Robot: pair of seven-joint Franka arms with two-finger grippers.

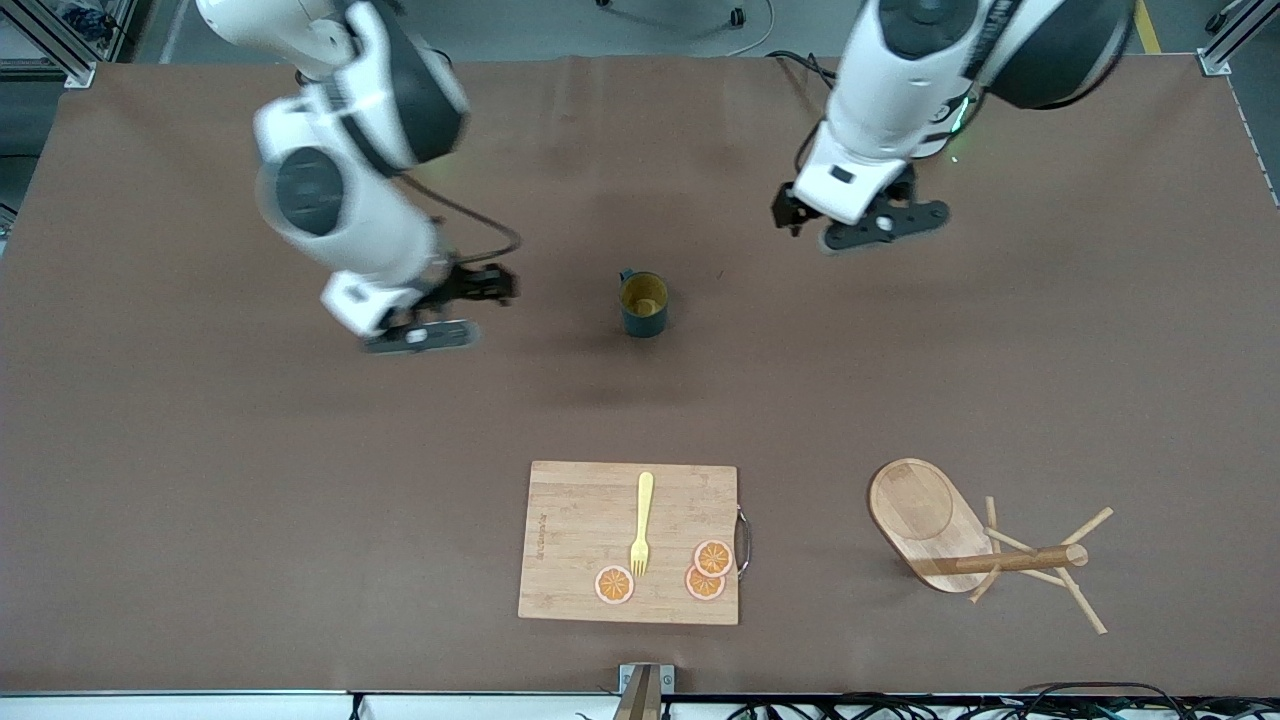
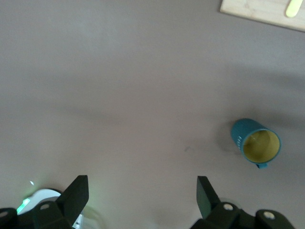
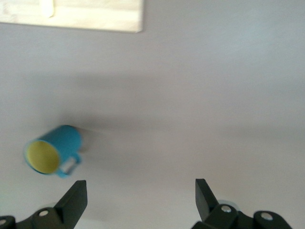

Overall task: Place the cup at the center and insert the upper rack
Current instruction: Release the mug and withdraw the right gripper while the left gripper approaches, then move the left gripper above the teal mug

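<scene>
Brown table (image 1: 200, 500) with upright cup (image 1: 643, 304) near centre; upper rack (image 1: 960, 535) lies toppled beside cutting board (image 1: 580, 520). My left gripper (image 1: 868, 222) and right gripper (image 1: 440, 312) hover open, empty. Grasp the rack's post squarely.

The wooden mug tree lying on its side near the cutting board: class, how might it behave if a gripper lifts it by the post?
The mug tree looks rigid wood, so it should not flex. Its broad oval base probably makes it end-heavy, so it may swing when lifted. The thin pegs look the most breakable and could snag on the table.
</scene>
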